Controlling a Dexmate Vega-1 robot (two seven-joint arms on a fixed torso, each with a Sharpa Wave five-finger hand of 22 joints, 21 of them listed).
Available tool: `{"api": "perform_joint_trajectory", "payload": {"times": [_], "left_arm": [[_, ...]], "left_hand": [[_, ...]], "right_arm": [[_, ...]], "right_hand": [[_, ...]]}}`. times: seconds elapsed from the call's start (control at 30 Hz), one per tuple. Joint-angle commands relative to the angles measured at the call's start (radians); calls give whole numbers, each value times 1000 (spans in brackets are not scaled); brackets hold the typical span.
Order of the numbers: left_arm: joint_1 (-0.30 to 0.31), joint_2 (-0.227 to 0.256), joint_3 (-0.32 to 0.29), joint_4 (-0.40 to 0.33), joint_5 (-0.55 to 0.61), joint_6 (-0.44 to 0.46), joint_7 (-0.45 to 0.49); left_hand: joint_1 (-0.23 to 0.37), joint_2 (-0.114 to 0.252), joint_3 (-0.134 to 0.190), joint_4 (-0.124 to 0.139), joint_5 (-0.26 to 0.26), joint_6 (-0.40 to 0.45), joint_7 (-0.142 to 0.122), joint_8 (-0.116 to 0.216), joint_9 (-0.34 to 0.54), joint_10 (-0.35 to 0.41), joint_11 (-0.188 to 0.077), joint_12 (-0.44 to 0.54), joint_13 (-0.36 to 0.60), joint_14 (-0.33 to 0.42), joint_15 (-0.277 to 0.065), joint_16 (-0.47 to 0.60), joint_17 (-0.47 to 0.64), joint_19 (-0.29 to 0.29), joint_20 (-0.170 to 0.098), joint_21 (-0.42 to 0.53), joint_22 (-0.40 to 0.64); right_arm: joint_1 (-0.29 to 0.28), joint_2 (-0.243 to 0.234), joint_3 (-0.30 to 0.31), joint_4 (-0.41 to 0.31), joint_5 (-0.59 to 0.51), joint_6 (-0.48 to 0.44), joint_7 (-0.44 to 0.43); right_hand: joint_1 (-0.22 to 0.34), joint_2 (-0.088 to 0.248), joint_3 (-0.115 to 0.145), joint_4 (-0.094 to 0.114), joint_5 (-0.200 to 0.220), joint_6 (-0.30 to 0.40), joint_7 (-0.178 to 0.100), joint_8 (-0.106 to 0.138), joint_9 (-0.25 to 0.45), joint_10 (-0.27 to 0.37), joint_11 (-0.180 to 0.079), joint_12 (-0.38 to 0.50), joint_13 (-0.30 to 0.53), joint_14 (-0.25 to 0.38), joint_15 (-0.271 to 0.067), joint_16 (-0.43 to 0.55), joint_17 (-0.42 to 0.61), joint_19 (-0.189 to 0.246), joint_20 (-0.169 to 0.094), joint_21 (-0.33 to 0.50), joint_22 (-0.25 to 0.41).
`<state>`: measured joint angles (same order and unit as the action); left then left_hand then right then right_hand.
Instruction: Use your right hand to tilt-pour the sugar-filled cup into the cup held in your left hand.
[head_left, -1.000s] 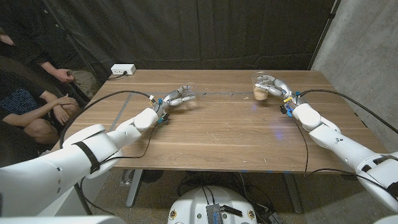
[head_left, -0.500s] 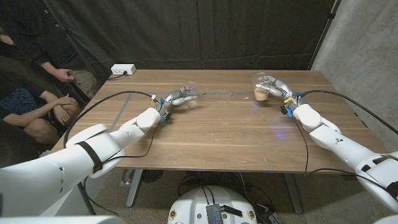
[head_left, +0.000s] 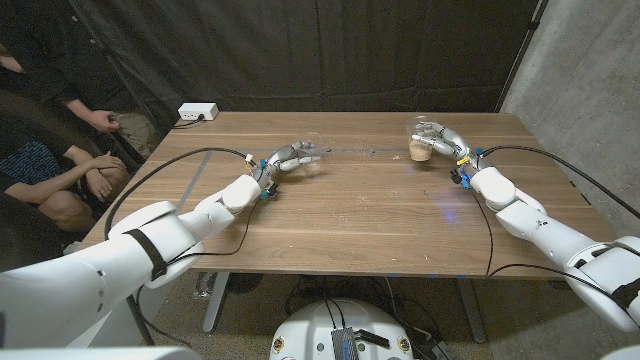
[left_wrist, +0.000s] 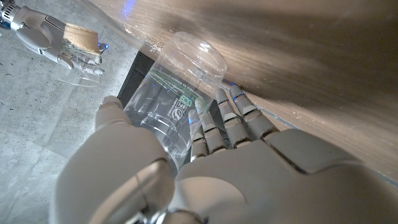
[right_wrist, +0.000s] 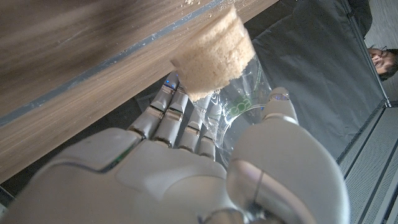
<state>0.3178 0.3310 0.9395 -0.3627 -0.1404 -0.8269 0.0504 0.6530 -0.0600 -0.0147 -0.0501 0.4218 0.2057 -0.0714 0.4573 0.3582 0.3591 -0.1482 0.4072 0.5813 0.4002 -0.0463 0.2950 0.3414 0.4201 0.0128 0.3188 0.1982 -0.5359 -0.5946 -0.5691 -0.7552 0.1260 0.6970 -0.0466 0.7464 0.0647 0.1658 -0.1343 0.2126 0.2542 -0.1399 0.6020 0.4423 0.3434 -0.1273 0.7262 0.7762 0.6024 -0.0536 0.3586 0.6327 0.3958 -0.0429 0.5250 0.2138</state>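
Brown sugar cup (head_left: 421, 149) in right hand (head_left: 440, 141), well apart from empty cup (head_left: 306, 152)
Left hand (head_left: 284, 157) grips that one; R must cross tabletop (head_left: 360, 215) toward robot's left to pour

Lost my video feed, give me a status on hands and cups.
Left hand holds empty clear cup. Right hand holds sugar cup, apart across the table. Nothing between them.

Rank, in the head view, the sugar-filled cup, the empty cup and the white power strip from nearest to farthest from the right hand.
1. Sugar-filled cup, held in the right hand.
2. Empty cup, across the table in the left hand.
3. White power strip, far left corner.
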Motion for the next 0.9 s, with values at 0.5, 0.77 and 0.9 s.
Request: {"api": "perform_joint_trajectory", "payload": {"times": [0.5,0.77,0.9], "left_arm": [[26,-39,-76,2,-70,-3,-16],[30,-49,-113,2,-89,-27,-45],[34,-56,-136,2,-101,-38,-55]], "left_hand": [[50,20,1,-24,-7,38,-7,42,31,51,-15,46,30,80,-118,23,26,59,-11,19,5],[60,21,-2,-27,-12,44,-7,52,39,57,-15,56,38,92,-123,23,32,84,-21,28,5],[65,22,-3,-28,-14,48,-8,58,44,61,-18,61,43,101,-125,24,35,96,-22,32,5]], "right_arm": [[63,67,-19,190,38,113,-4],[83,79,-22,221,53,132,-2],[92,94,-21,249,68,146,1]], "right_hand": [[9,11,12,-2,1,11,2,4,0,15,-5,3,1,13,-179,-5,6,-2,-81,3,3],[10,12,12,-3,0,13,2,5,0,17,-3,3,2,16,-179,-6,7,0,-82,3,3],[10,12,13,-3,0,14,2,5,0,19,-4,4,2,18,-179,-7,7,0,-82,3,3]]}}
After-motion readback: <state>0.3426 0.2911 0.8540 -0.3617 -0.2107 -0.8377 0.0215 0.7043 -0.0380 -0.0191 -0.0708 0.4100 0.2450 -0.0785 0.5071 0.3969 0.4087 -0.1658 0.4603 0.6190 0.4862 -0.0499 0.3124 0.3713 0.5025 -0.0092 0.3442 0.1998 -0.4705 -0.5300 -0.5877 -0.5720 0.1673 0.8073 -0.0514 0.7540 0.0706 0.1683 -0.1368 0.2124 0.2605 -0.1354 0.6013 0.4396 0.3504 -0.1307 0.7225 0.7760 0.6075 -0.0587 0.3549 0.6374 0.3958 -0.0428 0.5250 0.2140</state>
